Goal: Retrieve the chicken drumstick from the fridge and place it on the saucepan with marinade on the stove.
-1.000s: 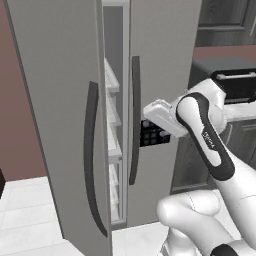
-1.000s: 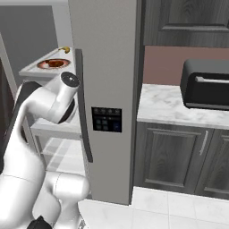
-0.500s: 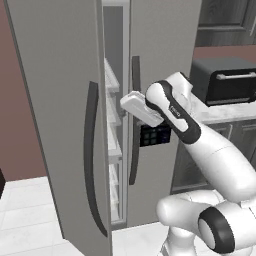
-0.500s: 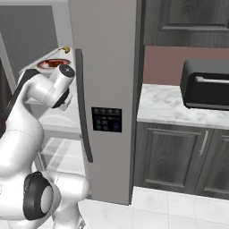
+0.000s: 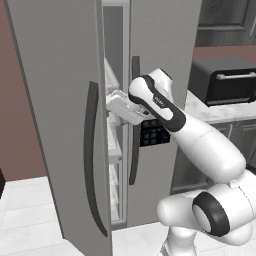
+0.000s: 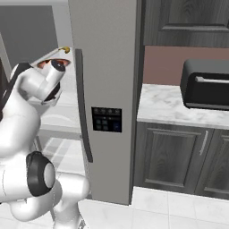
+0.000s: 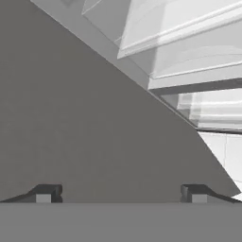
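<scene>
While the fridge (image 5: pixel 55 75) stands with its left door swung partly ajar, the white interior and clear shelves show through the gap between the doors. Just right of that gap, in the left base view, the hand of the arm reaches into the opening at mid height, beside the right door's dark handle (image 5: pixel 134 120). Seen from the hand view, the gripper (image 7: pixel 120 193) faces the grey inner face of the left door, its fingertips (image 7: pixel 46 193) set wide apart with nothing between them. In the right base view, a reddish-brown item on a plate (image 6: pixel 48 64) shows on a shelf behind the arm's wrist; it is probably the chicken drumstick, though too small to confirm. Further right sits a black toaster oven (image 6: pixel 205 85) on the marble counter (image 6: pixel 163 105). By judgement, the task is at an early stage: the door is part open, and grasping, carrying and placing remain.
</scene>
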Tool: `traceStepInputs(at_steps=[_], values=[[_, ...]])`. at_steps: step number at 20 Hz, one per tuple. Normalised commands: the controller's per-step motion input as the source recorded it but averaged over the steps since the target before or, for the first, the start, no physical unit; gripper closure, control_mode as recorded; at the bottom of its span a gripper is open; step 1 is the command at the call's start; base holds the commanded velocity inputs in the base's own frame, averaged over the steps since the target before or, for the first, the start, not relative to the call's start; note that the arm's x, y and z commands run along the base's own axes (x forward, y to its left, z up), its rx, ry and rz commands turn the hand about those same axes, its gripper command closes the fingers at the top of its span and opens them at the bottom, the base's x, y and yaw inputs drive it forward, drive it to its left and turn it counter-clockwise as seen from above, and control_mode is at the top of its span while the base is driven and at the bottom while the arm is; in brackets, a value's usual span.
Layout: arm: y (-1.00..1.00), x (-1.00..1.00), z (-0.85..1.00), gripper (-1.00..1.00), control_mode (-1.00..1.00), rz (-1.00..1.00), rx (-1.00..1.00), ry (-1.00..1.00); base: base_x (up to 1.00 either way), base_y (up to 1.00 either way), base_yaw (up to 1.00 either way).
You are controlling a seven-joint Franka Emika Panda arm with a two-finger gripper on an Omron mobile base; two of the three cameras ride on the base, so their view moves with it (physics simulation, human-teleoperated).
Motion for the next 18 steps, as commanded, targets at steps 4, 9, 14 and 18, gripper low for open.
traceStepInputs(at_steps=[4, 9, 14, 18], values=[[0.66, -0.05, 0.0, -1.0, -1.0, 0.22, 0.0, 0.0, 0.0, 0.0, 0.0], [0.54, -0.34, 0.0, -1.0, -1.0, 0.3, 0.0, 0.0, 0.0, 0.0, 0.0], [0.56, -0.56, 0.0, -1.0, -1.0, 0.3, 0.0, 0.0, 0.0, 0.0, 0.0], [0.94, -0.62, 0.0, -1.0, -1.0, 0.19, 0.04, -0.02, 0.0, 0.0, 0.0]])
